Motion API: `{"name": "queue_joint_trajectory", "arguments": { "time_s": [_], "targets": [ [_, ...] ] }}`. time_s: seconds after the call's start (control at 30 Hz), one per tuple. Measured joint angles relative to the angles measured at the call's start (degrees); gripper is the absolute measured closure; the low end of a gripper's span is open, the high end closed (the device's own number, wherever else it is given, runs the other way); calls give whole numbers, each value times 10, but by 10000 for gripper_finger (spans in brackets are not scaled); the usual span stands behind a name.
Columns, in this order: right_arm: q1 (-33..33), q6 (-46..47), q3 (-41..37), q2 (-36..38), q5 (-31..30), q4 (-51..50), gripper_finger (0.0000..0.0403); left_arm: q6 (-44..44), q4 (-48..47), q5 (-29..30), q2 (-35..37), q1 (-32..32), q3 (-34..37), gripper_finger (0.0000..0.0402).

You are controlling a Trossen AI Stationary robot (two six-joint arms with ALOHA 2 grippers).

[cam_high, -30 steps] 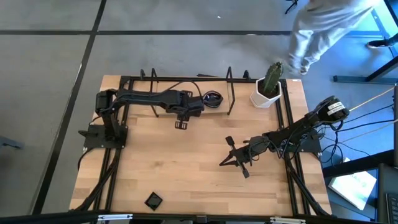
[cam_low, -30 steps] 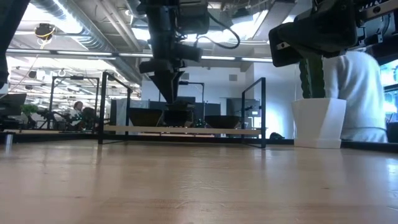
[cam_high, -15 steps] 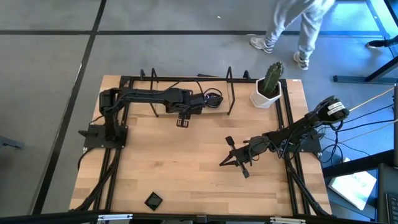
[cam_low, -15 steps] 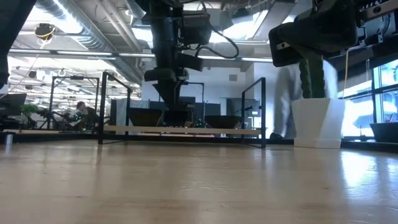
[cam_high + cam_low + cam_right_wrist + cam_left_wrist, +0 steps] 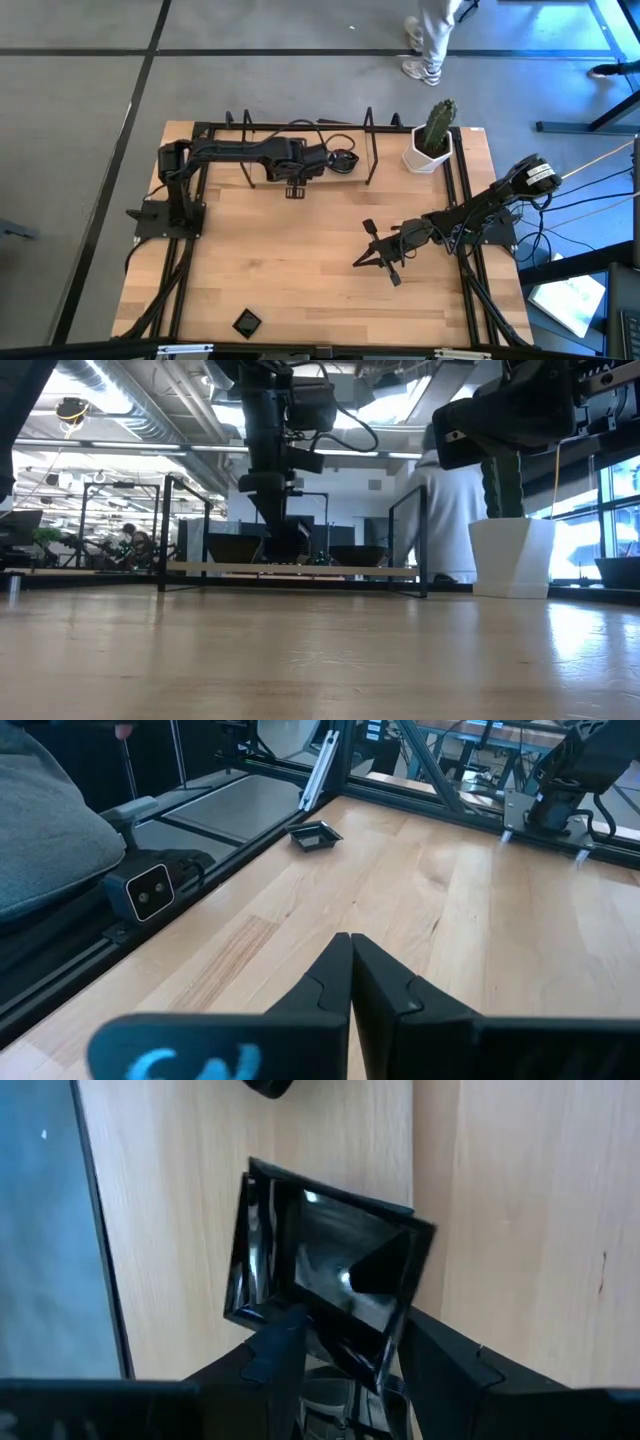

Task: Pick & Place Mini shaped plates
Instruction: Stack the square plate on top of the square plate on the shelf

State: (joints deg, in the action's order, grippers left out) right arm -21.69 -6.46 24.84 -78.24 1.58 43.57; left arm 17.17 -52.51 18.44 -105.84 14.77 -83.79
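Square raised-rim plate (image 5: pixel 325 1275) sits betw. the left gripper (image 5: pixel 345 1355) fingers, not gripped, fingers part open around one edge, rest of it sticking out ahead, tilted, on the rack's wood shelf. Fingers held fairly wide around that rim. In the high view the left gripper (image 5: pixel 296 190) is at the table's far side, near the black rack (image 5: pixel 372 150), pointing down; plate itself too small to make out there.

Second plate (image 5: pixel 246 322) lies alone at the near edge, well apart from both arms. Right gripper (image 5: pixel 372 258) is the nearer one; seen from its wrist, that plate (image 5: pixel 315 837) lies ahead and off to one side, flat on the wood. Right fingers pressed together, empty.

Hidden: where the plate at the left gripper should go, likely the rack area but no slot visible. Other plates stand on the rack shelf in the low view. Low view shows both arms against clutter.
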Motion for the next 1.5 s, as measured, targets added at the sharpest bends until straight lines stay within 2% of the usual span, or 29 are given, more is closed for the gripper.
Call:
{"name": "queue_joint_trajectory", "arguments": {
  "time_s": [0.13, 0.23, 0.5, 0.57, 0.97, 1.5],
  "targets": [
    [0, 0, 0, 0, 0, -2, 395, -8, 0, 0, 0, 1, 0, 253],
    [0, 0, 0, 0, 0, -2, 395, -6, -1, 3, 0, 1, 0, 270],
    [0, 0, 0, 0, 0, -2, 395, 0, -3, 25, 0, 1, 0, 381],
    [0, 0, 0, 0, 0, -2, 395, 3, -3, 25, 0, 1, 0, 395],
    [0, 0, 0, 0, 0, -2, 395, 6, -6, 9, 0, -7, 0, 384],
    [0, 0, 0, 0, 0, -2, 395, 21, -22, 45, 2, -35, -17, 293]
  ]
}}
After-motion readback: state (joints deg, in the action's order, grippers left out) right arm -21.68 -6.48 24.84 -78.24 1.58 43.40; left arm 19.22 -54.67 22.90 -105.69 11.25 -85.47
